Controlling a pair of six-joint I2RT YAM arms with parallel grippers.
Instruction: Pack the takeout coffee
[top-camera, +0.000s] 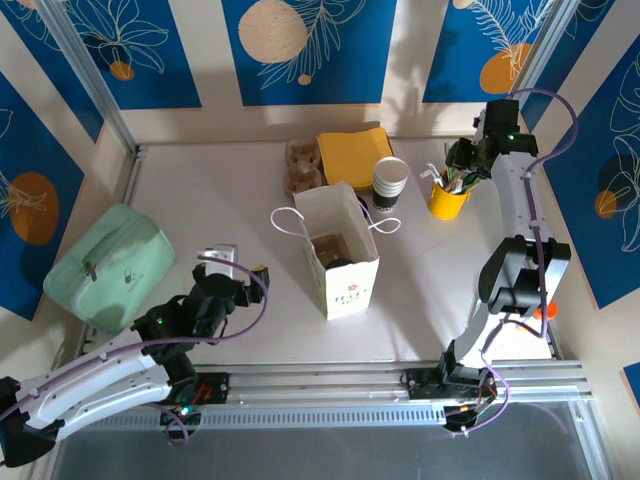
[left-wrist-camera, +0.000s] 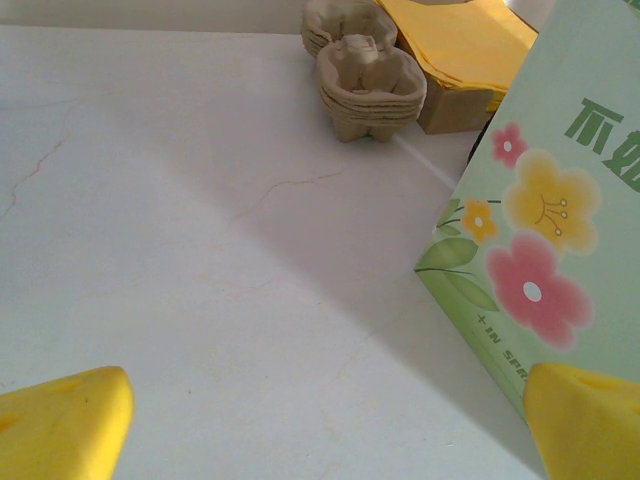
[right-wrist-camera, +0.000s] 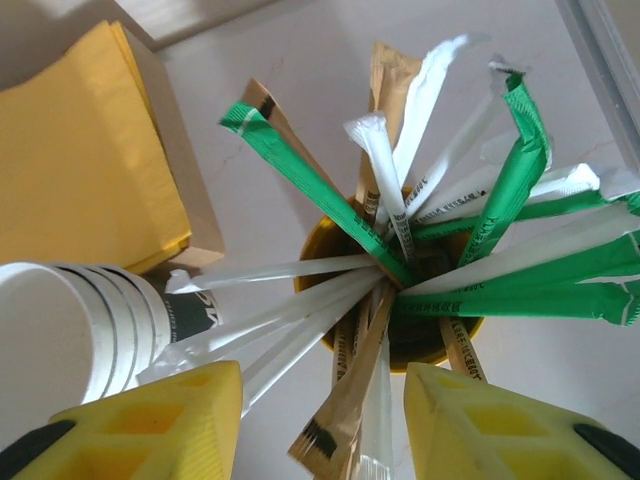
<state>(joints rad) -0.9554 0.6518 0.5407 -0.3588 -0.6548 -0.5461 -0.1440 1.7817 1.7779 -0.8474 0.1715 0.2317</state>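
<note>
Top external view: the white table (top-camera: 200, 200) is seen bounded by an aluminium rail (top-camera: 400, 372) along the near edge and by blue patterned walls on the other sides. Open surface lies between the one mint-green zipped fabric pouch (top-camera: 108, 265) at the left edge and the one white-and-green flowered paper bag (top-camera: 352, 290) standing at the middle, and again to the right of the bag. Behind the bag are counted one stack of brown pulp cup carriers (top-camera: 302, 166), one pile of yellow paper napkins (top-camera: 355, 152), one stack of white-rimmed paper cups (top-camera: 390, 180) and one round yellow cup (top-camera: 447, 199) holding many green, white and brown wrapped sticks. The bag is open-topped, and a dark round shape inside it is taken to be the black lid of the takeout coffee (top-camera: 340, 263), set against a brown insert. The left gripper (top-camera: 236, 272) is held well above the table, left of the bag, jaws wide apart with nothing between them. The right gripper (right-wrist-camera: 322, 430) is poised over the yellow cup, jaws apart, with sticks lying between the fingers but not clamped.
</note>
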